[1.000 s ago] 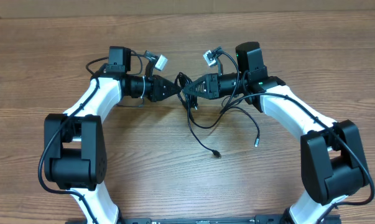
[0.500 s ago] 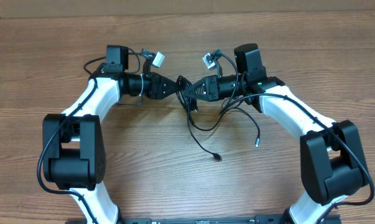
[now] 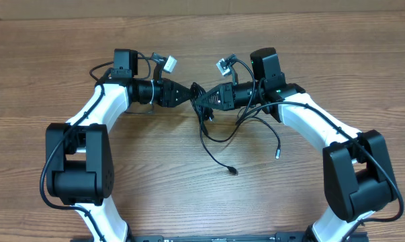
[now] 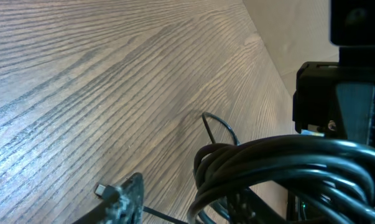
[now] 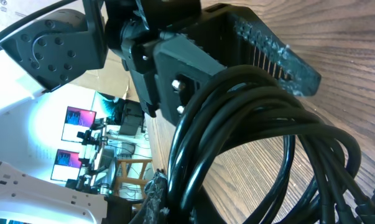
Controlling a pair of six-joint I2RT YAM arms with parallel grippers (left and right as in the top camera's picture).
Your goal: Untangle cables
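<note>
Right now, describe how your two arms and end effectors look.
The left arm and right arm have white rounded shells, chunky black joints and thin black wires looped alongside. The left end effector and right end effector are black, tapering to narrow tips.

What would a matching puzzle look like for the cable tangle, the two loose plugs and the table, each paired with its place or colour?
Things: A cable tangle; B dark plug; C silver-tipped plug; D table.
Descriptions: 1 brown wood; 2 between left pincer and right pincer; 3 lying farther to the robot's right; 4 lying nearer the middle.
Pairs: A-2, B-4, C-3, D-1.
</note>
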